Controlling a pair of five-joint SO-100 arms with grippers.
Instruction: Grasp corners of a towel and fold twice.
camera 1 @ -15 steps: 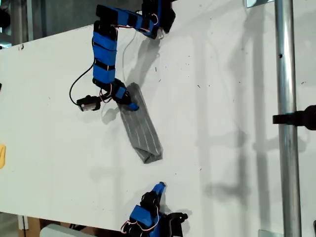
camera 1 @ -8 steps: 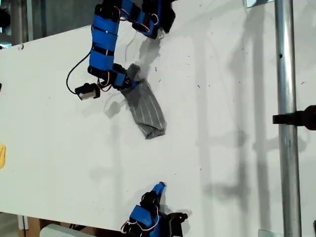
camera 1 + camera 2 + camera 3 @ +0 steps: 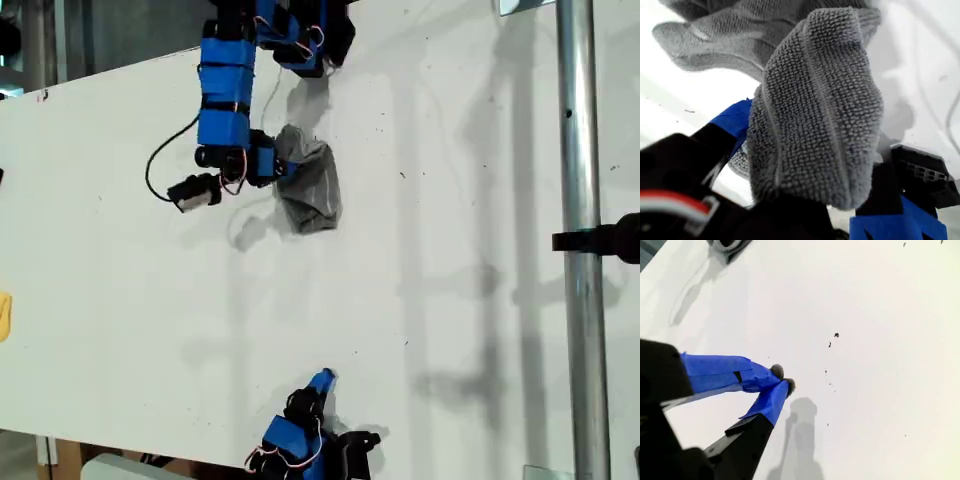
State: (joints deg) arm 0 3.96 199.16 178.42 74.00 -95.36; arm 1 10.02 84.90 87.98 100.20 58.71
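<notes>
Between the fingers of my first gripper (image 3: 805, 200) hangs the pinched, bunched towel (image 3: 308, 180), while my second gripper (image 3: 782, 380), fingers closed empty, sits well apart.

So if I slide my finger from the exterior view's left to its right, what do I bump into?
The yellow thing at the edge → my first gripper → the towel it holds → the metal pole.

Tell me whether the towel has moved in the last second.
Yes. The towel, held by my first gripper, rose toward the exterior view's top, bunching nearer the arm's base.
</notes>
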